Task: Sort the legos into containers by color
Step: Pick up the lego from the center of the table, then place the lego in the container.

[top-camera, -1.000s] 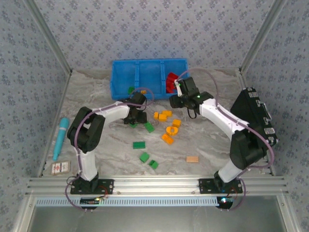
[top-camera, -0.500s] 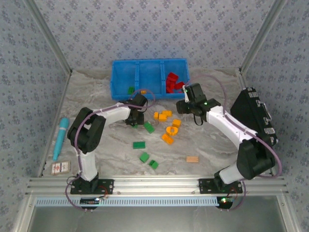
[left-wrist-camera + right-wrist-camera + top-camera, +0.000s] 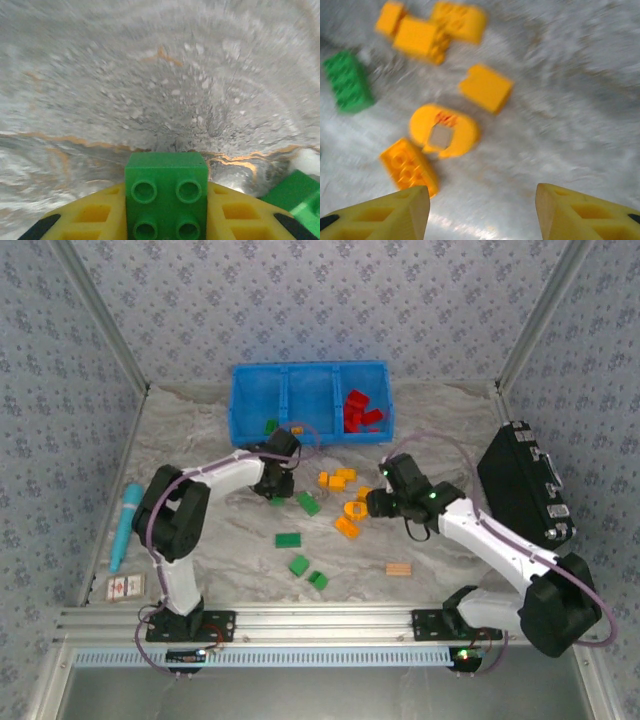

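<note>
Your left gripper (image 3: 166, 222) is clamped on a small green plastic lego brick (image 3: 166, 175) low over the marbled tabletop (image 3: 160, 75). Lift straight up, then drop it in the blue plastic three-compartment bin (image 3: 310, 368), left slot, with the other green. Right gripper (image 3: 481, 195) hangs partly open over the orange ring-shaped lego (image 3: 445, 131). The red marks on it are too blurry to read.

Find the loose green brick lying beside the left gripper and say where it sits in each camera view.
Top external: green brick, just left of centre, between the left gripper and the orange bricks.
Left wrist: bottom right corner, beside the held green brick.
Right wrist: left edge, upper half.
Shared landmark: the orange ring, to its right in the top and right wrist views.
</note>
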